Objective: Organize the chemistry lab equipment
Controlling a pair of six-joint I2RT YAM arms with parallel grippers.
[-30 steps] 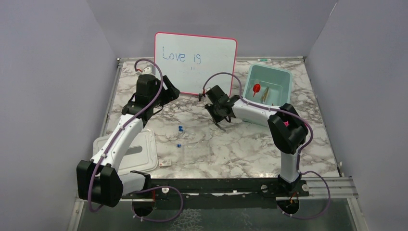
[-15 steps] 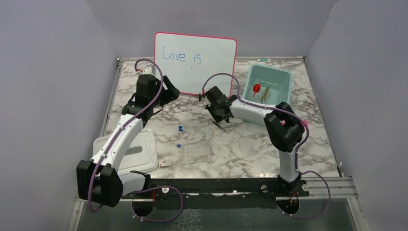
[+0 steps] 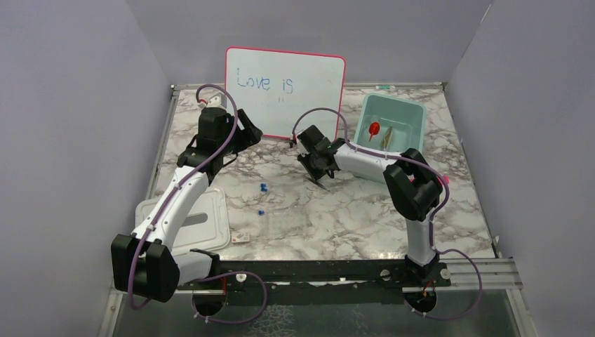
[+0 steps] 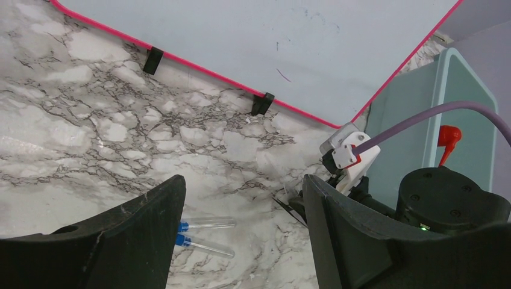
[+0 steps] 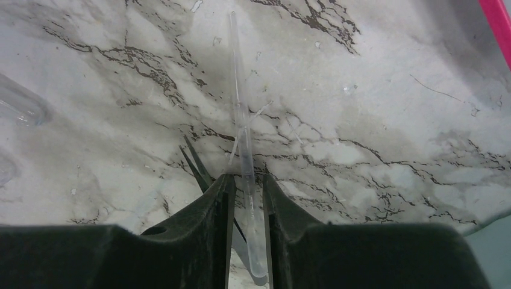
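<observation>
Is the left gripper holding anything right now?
No, the left gripper stands open, and between its fingers only the marble table and two blue-capped tubes lying on it show.

**Robot test cell with chemistry gear**

Plain lilac panels (image 3: pixel 70 140) are boxing in a marble-patterned counter (image 3: pixel 351 210), with a left arm (image 3: pixel 179 200) and a right arm (image 3: pixel 365 163) standing bolted to a dark rail (image 3: pixel 316 269) at its near edge. Blue-capped tubes (image 4: pixel 205 245) are lying on the counter, a clear pipette (image 5: pixel 237 90) is sitting between the right arm's jaws, and a teal bin (image 3: pixel 410 125) is standing beside a pink-framed whiteboard (image 3: pixel 284 91)
</observation>
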